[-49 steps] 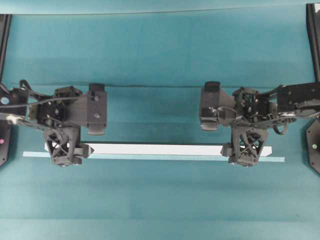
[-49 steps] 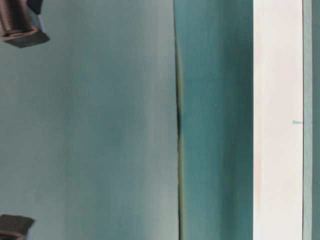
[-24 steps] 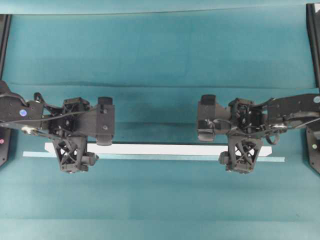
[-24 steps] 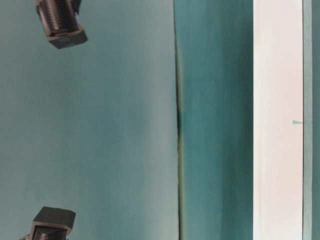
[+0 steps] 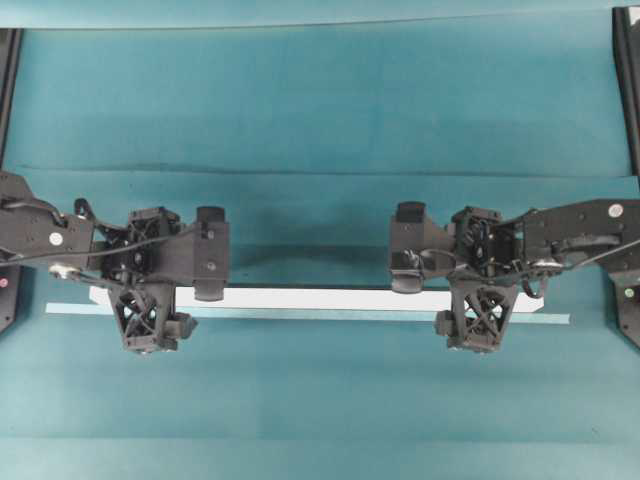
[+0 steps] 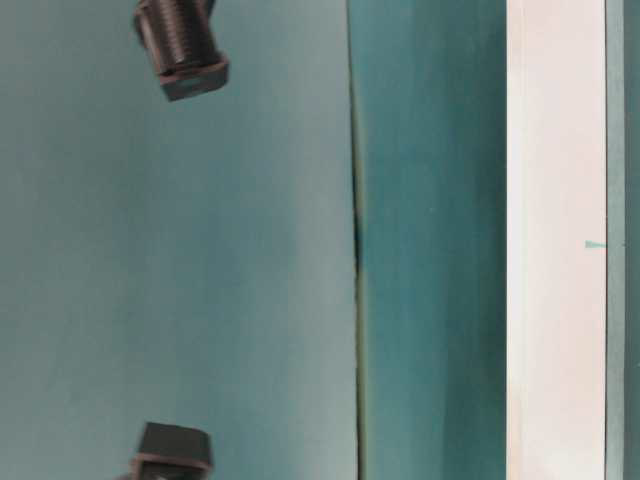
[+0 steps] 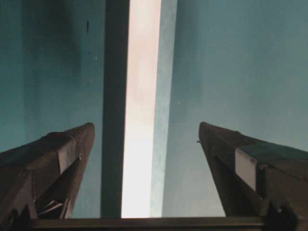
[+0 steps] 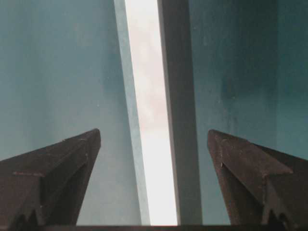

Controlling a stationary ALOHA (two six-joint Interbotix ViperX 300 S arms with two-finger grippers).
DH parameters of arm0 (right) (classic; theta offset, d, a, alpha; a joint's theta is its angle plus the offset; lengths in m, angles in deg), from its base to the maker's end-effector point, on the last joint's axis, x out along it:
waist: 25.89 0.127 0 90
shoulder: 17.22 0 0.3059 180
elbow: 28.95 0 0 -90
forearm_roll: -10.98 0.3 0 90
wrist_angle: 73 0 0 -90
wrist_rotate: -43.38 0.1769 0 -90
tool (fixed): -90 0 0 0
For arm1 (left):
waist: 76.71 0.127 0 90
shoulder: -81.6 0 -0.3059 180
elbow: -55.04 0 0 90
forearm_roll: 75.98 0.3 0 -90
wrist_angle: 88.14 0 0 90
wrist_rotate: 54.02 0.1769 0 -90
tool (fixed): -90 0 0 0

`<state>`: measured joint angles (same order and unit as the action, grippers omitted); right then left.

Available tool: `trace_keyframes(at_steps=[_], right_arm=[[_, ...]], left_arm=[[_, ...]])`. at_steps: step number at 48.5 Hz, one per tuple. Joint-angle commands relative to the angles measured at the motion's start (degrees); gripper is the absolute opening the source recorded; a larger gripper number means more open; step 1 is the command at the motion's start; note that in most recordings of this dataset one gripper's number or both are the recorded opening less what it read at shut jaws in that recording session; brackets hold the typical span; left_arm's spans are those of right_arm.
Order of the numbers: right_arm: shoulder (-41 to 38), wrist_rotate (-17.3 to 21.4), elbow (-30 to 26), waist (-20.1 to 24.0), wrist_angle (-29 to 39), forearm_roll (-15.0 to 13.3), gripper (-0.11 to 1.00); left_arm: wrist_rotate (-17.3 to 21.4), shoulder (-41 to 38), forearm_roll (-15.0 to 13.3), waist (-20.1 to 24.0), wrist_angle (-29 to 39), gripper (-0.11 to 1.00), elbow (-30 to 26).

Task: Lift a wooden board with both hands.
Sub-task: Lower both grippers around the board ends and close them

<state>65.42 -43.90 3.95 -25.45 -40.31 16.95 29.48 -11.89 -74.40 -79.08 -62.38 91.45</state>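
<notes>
The wooden board (image 5: 310,298) is a long white plank lying flat on the teal table, running left to right. My left gripper (image 5: 150,312) is over its left part and my right gripper (image 5: 478,312) is over its right part. In the left wrist view the left gripper (image 7: 147,127) is open, with the board (image 7: 142,120) below and between its fingers, untouched. In the right wrist view the right gripper (image 8: 154,132) is open, straddling the board (image 8: 151,120) the same way. In the table-level view, two black gripper ends (image 6: 185,50) hang clear of the board (image 6: 555,240).
A thin pale teal-grey tape strip (image 5: 300,314) lies along the board's near edge and sticks out past both ends. A fold in the table cover (image 5: 320,172) runs behind the arms. Black frame posts (image 5: 628,80) stand at the side edges.
Both grippers have moved inward along the board and closer to it. Their jaws stay open. The board has not moved.
</notes>
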Motion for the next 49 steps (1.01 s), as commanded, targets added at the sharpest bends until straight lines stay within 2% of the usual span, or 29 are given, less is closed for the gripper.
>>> trace_keyframes(at_steps=[1, 11, 29, 36, 39, 41, 49], right_arm=[[-0.9, -0.1, 0.5, 0.3, -1.8, 0.1, 0.93], [-2.5, -0.1, 1.5, 0.3, -4.9, 0.1, 0.93], [-3.3, 0.2, 1.1, 0.3, -5.4, 0.1, 0.92], [-3.4, 0.4, 1.1, 0.3, -5.2, 0.1, 0.88], [-3.4, 0.4, 1.1, 0.3, -4.9, 0.1, 0.82], [-3.4, 0.4, 1.1, 0.3, -4.7, 0.1, 0.73], [-3.4, 0.4, 1.1, 0.4, -4.2, 0.1, 0.25]], left_arm=[[0.0, -0.2, 0.1, 0.0, -1.1, 0.97, 0.1], [0.1, -1.6, 0.1, 0.5, -3.3, 0.97, 2.1], [0.0, -2.0, 0.1, 0.8, -4.3, 0.97, 2.7], [-0.1, -2.0, 0.1, 0.8, -4.4, 0.94, 2.5], [-0.1, -2.0, 0.1, 0.6, -4.4, 0.89, 2.5], [0.1, -2.0, 0.1, 0.5, -4.4, 0.82, 2.4], [0.1, -2.0, 0.1, 0.6, -4.3, 0.35, 2.2]])
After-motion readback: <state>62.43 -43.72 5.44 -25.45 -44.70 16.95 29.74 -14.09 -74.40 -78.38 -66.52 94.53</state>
